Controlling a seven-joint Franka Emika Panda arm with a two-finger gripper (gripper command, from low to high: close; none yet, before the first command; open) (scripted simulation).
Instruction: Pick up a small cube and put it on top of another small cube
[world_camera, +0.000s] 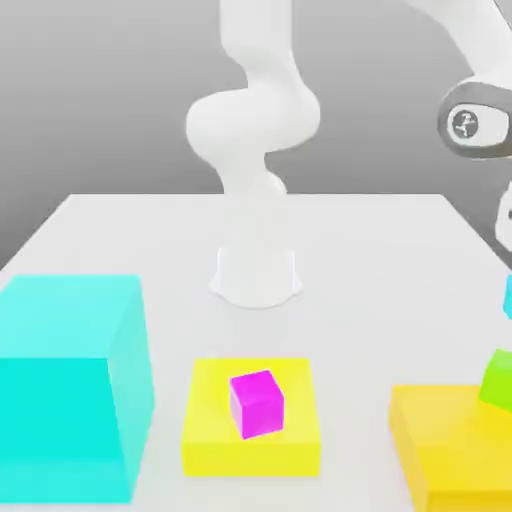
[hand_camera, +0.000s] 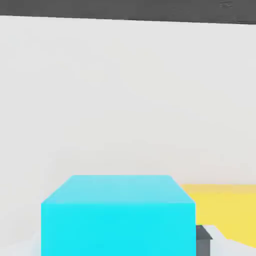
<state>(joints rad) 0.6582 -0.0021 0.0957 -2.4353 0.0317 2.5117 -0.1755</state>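
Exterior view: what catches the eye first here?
The huge cyan block at the exterior view's left, then the magenta cube sitting on a yellow block in the middle. At the right edge, a lime cube rests on another yellow block.

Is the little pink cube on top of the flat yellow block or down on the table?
On top. The small magenta cube rests on the flat yellow block, with yellow showing all around its base.
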